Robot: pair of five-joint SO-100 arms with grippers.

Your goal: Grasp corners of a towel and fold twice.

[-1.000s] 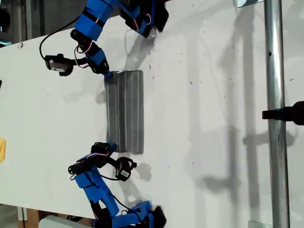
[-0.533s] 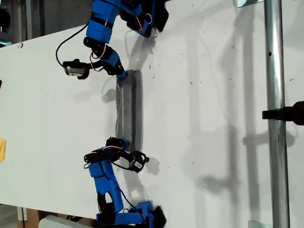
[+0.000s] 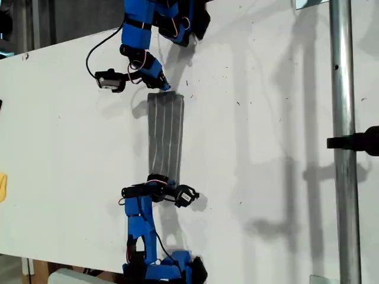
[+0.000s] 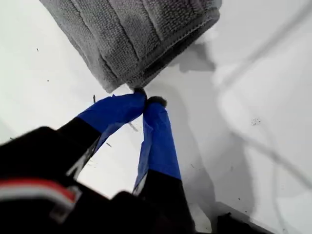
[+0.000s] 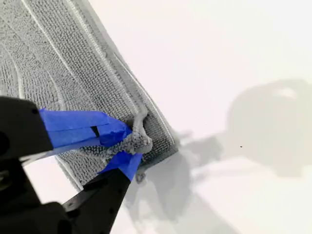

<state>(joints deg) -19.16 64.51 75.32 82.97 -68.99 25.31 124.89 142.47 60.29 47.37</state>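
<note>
Two grippers: your second gripper (image 5: 127, 146) pinches the towel (image 3: 165, 137); your first gripper (image 4: 145, 103) looks clenched, empty. Lay it flat.

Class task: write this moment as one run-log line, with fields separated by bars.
towel: folded narrow strip, flat on table | my first claw: shut at one corner, grip unclear | my second claw: shut, pinching another corner

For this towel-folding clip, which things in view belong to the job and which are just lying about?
Job:
the towel, folded into a narrow strip
my first gripper
my second gripper, pinching the towel's edge

Lying about:
small yellow object at the exterior view's left edge
metal pole
</note>
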